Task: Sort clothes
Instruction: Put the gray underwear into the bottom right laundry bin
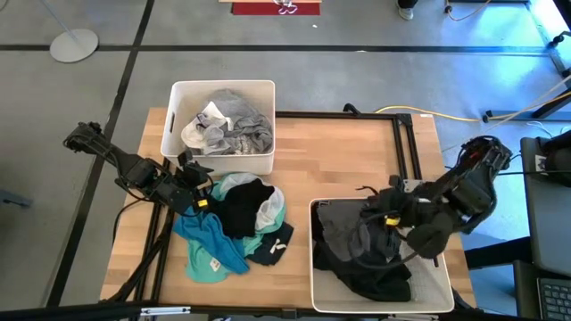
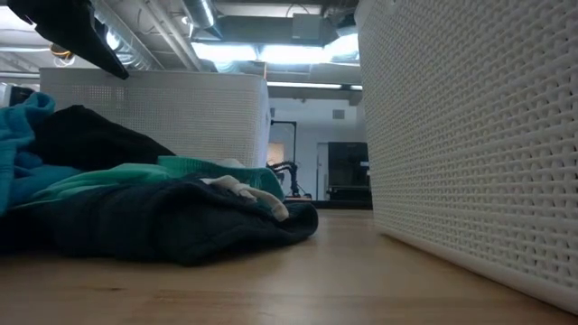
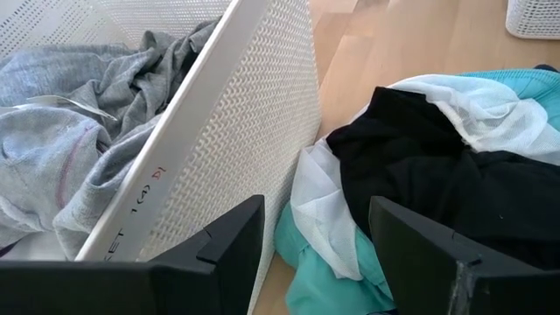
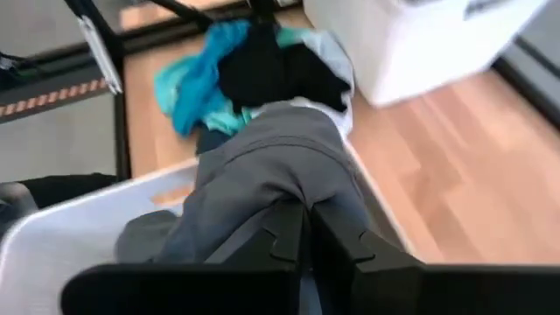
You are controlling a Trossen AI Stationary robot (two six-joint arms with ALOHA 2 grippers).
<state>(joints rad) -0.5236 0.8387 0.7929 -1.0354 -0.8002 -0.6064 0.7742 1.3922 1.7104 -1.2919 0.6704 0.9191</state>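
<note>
A pile of clothes [image 1: 236,223] in teal, black, white and mint lies on the wooden table between two white bins. My left gripper [image 1: 192,185] hangs open just above the pile's far left edge, beside the far bin [image 1: 223,89]; a white and teal garment [image 3: 315,210] shows between its fingers, untouched. The far bin holds grey and white garments [image 1: 227,125]. My right gripper [image 1: 375,214] is over the near right bin [image 1: 437,290], shut on a grey garment [image 4: 271,166]. Black clothes [image 1: 366,267] lie in that bin. My right gripper pinches the grey garment at a bunched part [image 4: 293,203] between its two shut fingers, slanting down from the table's right side. One layer or several, I cannot tell. The cloth spreads away from the fingertips toward the bin's far left corner [image 1: 332,218] and hangs in the air.
The black frame rails [image 1: 406,134] run along the table's far and right sides. Bare wood [image 1: 348,152] lies between the two bins. In the low view the pile [image 2: 153,208] is at the left and the near bin's wall [image 2: 470,135] fills the right.
</note>
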